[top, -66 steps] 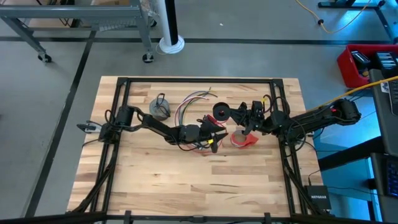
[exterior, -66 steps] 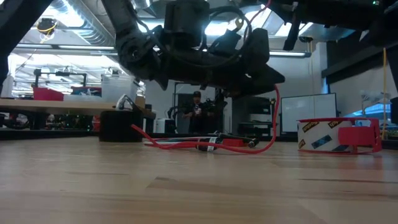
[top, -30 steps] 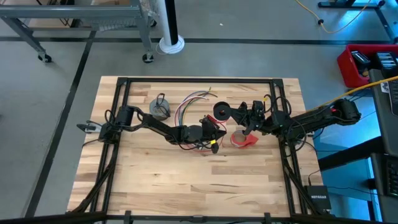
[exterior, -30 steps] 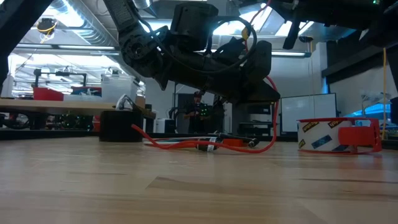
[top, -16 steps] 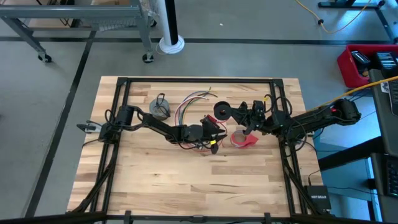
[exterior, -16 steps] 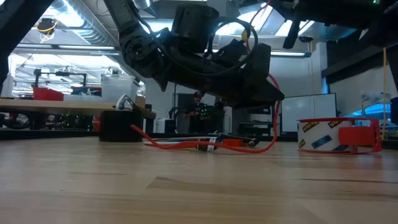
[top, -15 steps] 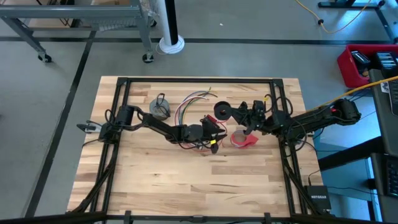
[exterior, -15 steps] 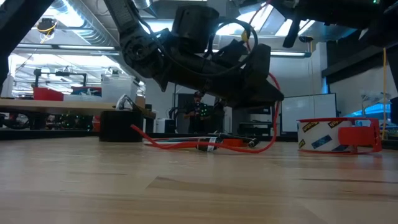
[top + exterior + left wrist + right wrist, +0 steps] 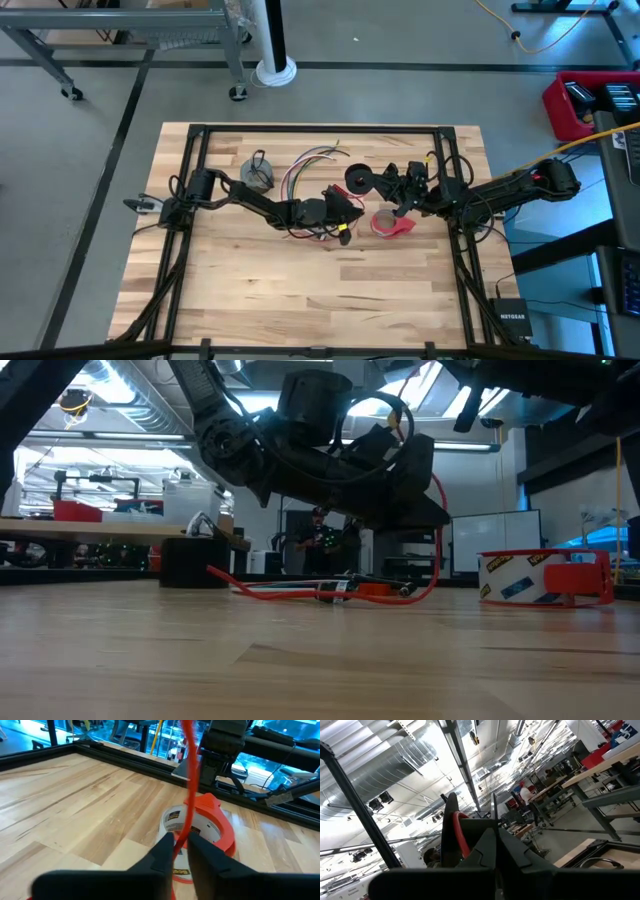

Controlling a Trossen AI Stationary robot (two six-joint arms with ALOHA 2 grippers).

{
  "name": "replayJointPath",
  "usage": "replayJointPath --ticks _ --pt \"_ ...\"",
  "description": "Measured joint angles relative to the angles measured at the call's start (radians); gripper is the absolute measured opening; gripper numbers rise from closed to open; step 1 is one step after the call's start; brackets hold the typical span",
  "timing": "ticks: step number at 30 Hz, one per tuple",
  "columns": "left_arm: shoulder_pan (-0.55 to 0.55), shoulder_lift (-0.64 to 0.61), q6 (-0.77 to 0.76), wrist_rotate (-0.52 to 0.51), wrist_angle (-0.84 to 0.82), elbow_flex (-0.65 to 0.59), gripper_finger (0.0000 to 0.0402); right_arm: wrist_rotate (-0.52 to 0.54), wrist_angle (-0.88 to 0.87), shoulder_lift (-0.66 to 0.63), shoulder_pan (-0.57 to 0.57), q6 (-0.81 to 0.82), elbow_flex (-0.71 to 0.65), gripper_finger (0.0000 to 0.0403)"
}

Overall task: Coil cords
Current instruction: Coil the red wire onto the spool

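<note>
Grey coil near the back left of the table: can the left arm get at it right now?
Probably not right away. The left gripper is closing on the red wire at mid-table. The grey coil lies uncovered beside that arm, so once clear of the wire the way looks free.

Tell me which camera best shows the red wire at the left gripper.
Left wrist view: the red wire runs between the left gripper fingers. Low view shows it hanging to the table; high view shows only slivers; right wrist shows a red arc.

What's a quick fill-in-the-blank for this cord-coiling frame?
1. The left gripper is closing on a ___ wire.
2. The right gripper is ___ on the black-and-red coil.
3. The grey coil lies on the ___ arm's side of the table.
Missing words: red; shut; left.
</note>
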Motion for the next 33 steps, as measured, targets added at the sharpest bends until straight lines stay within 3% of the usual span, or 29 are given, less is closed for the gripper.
replayJointPath --ticks 4,21,27,33 --pt "0.000 0.000 -0.004 0.000 0.000 0.000 0.0007 0.000 -0.001 0.000 0.000 0.000 0.000 0.0003" --pt "-0.010 -0.010 -0.103 -0.010 -0.128 0.000 0.0002 0.043 -0.053 0.000 0.000 -0.003 0.000 0.0003" --pt "-0.008 -0.077 -0.128 -0.032 -0.362 -0.001 0.0001 0.043 -0.163 -0.014 0.000 0.007 0.000 0.0003" --pt "-0.009 -0.183 -0.144 -0.097 -0.733 -0.001 0.0001 0.043 -0.385 -0.100 0.000 0.058 0.001 0.0003"
